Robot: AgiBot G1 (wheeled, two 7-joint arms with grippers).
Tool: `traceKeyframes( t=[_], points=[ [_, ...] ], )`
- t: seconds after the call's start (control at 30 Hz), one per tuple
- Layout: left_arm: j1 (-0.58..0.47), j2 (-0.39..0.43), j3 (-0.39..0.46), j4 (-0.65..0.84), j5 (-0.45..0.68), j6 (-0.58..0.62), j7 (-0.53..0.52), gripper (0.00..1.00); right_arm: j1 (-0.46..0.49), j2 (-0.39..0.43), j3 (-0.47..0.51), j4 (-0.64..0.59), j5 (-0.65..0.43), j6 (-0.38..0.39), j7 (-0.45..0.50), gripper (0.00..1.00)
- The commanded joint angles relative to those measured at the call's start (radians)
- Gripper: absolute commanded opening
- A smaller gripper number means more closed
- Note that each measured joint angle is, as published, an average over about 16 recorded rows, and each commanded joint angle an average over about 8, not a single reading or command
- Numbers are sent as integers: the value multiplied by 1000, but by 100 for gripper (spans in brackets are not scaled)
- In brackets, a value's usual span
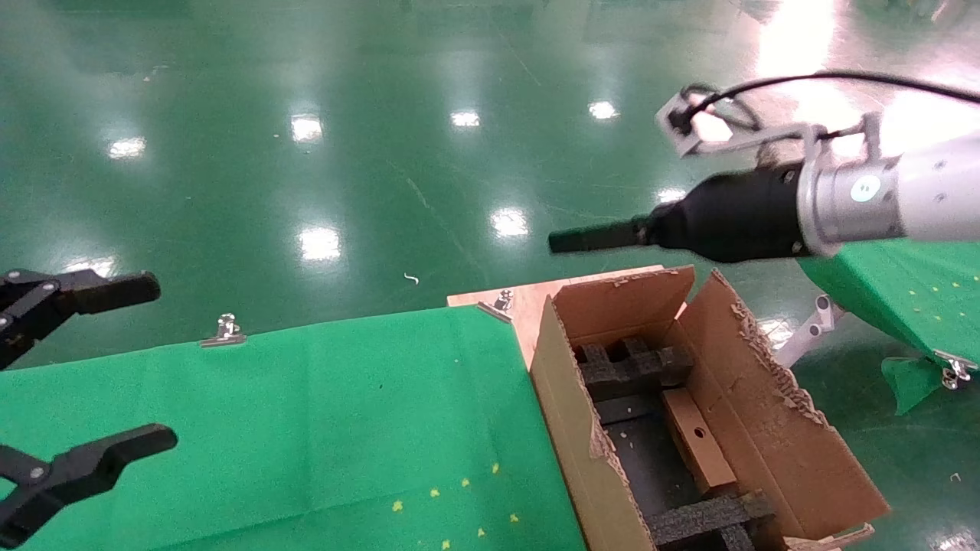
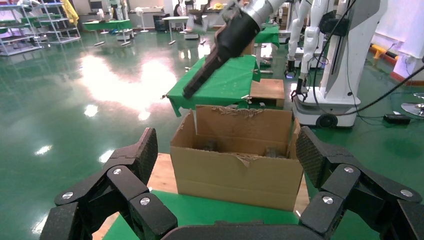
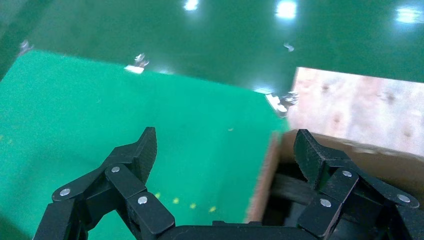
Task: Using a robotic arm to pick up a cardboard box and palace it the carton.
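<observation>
Nearest you, the left end effector (image 1: 157, 363) hangs over the left edge of the counter (image 1: 306, 428), its 2 fingers spread wide with nothing between them. You see the same in the left wrist view, where the left end effector (image 2: 225, 160) frames the carton (image 2: 235, 165) from a distance without touching it.

The counter is draped in green cloth, and a metal clip (image 1: 224, 330) pins the cloth at its far edge. At the counter's right end a bare wooden board (image 1: 528, 302) shows, and the carton (image 1: 582, 428) stands there with its ragged flaps upright.

Inside the carton you see black foam (image 1: 632, 367) at the far end and more at the near end. The box (image 1: 698, 442) lies in the carton between those foam pieces, against the right wall, its round hole facing up.

Above the carton's far edge the right arm (image 1: 880, 199) reaches in from the right, well clear of the flaps. The right end effector (image 3: 225, 155) is spread open and holds nothing; below it lie the cloth, the board and the carton's rim.

Beyond everything is the glossy green floor (image 1: 383, 153).
</observation>
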Motion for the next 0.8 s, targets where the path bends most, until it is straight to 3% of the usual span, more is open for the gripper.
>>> traceKeyframes(
  t=[0.03, 0.8],
  points=[
    [0, 0, 0, 0, 0, 0, 0, 100, -26, -5, 34, 1, 19, -18, -37, 100],
    [0, 0, 0, 0, 0, 0, 0, 100, -376, -68, 480, 2, 250, -237, -528, 100]
  ],
)
